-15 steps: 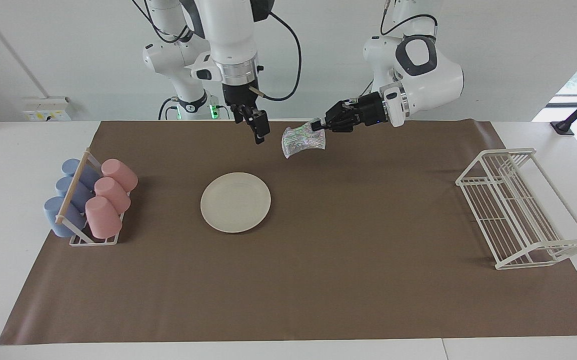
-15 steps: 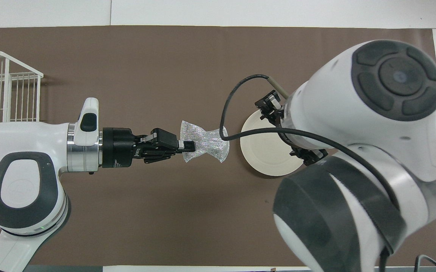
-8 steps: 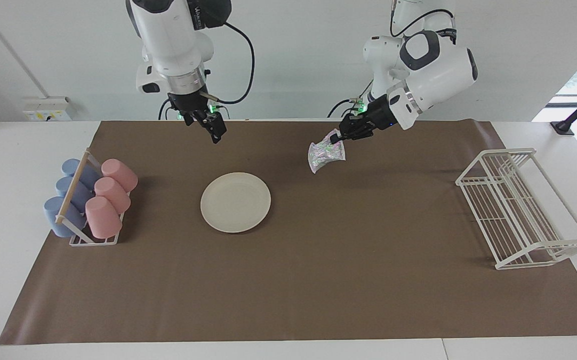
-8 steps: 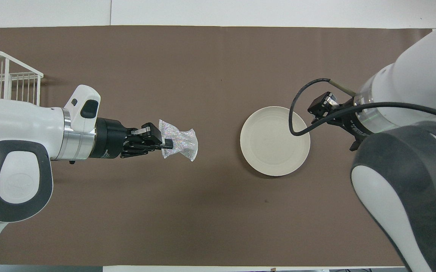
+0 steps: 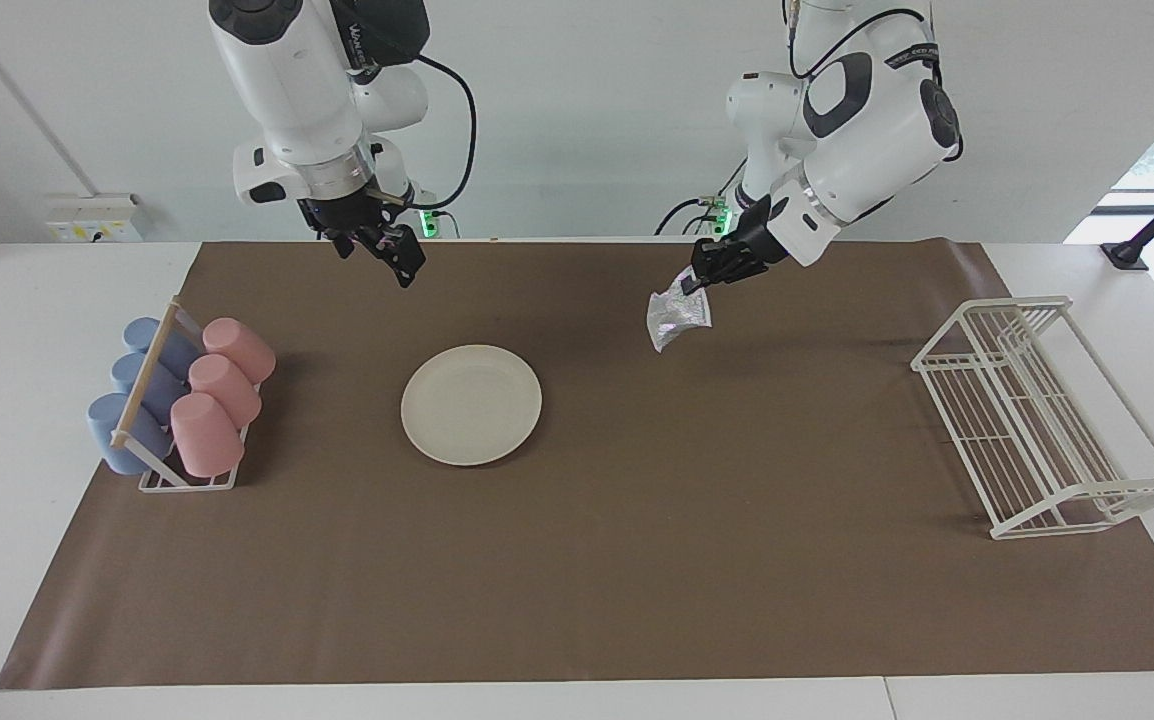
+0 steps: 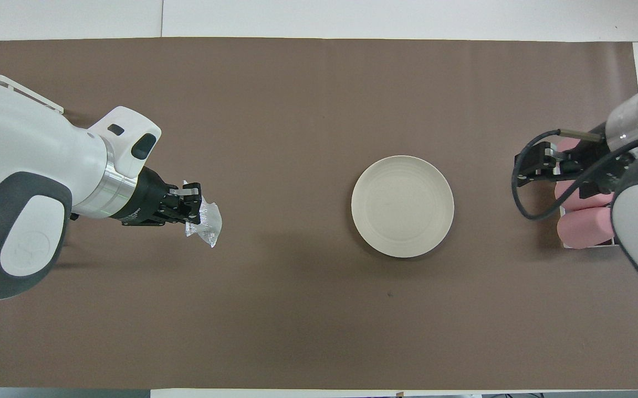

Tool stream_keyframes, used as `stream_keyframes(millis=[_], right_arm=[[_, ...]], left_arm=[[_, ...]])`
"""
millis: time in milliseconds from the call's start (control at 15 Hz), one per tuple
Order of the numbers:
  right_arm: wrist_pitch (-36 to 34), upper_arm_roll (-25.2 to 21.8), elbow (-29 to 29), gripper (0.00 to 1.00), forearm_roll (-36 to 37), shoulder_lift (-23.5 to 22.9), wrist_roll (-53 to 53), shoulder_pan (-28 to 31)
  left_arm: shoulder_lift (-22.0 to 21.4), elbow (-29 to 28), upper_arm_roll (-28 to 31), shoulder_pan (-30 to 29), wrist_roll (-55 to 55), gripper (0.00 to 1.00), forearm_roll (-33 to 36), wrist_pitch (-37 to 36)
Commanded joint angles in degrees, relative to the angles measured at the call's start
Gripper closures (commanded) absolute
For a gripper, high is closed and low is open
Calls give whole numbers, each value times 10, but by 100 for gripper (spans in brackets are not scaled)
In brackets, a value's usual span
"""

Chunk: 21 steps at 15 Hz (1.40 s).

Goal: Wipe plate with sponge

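The cream-white plate (image 5: 471, 404) lies flat on the brown mat, bare, with no gripper over it; it also shows in the overhead view (image 6: 402, 206). My left gripper (image 5: 702, 280) is shut on the glittery silvery sponge (image 5: 677, 312), which hangs limp from it in the air over the mat, well off the plate toward the left arm's end. In the overhead view the left gripper (image 6: 192, 207) and sponge (image 6: 204, 221) are over bare mat. My right gripper (image 5: 402, 265) is raised and holds nothing; in the overhead view the right gripper (image 6: 523, 166) is over the mat beside the cup rack.
A rack of blue and pink cups (image 5: 177, 400) stands at the right arm's end; its pink cups (image 6: 579, 221) show partly under the right arm. A white wire rack (image 5: 1037, 420) stands at the left arm's end. The brown mat (image 5: 637, 560) covers the table.
Both arms have swung apart. The left gripper carried the sponge away from the plate toward the wire rack's end. The right gripper moved off the plate toward the cup rack.
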<state>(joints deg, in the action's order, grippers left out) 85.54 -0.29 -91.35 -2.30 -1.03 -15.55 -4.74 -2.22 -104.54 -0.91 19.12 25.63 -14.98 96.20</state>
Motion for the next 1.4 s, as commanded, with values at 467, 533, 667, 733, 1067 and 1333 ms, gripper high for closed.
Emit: stream_keyframes(millis=[467, 533, 667, 733, 1067, 1333], right_arm=[[4, -43, 0, 0, -3, 8, 163, 9], [2, -45, -1, 0, -3, 8, 165, 8], [-4, -45, -4, 0, -2, 11, 168, 6], [-4, -46, -6, 0, -2, 13, 172, 6], [0, -52, -1, 0, 5, 9, 181, -3], [-7, -65, -1, 0, 5, 9, 197, -3]], left_arm=[[18, 72, -6, 8, 17, 100, 357, -167], [18, 72, -6, 7, 17, 100, 398, -169], [20, 70, -6, 7, 17, 100, 475, -168], [28, 67, -6, 7, 17, 100, 511, -167], [73, 37, -6, 1, 18, 100, 684, -154], [106, 10, -4, -18, 33, 100, 732, -152]])
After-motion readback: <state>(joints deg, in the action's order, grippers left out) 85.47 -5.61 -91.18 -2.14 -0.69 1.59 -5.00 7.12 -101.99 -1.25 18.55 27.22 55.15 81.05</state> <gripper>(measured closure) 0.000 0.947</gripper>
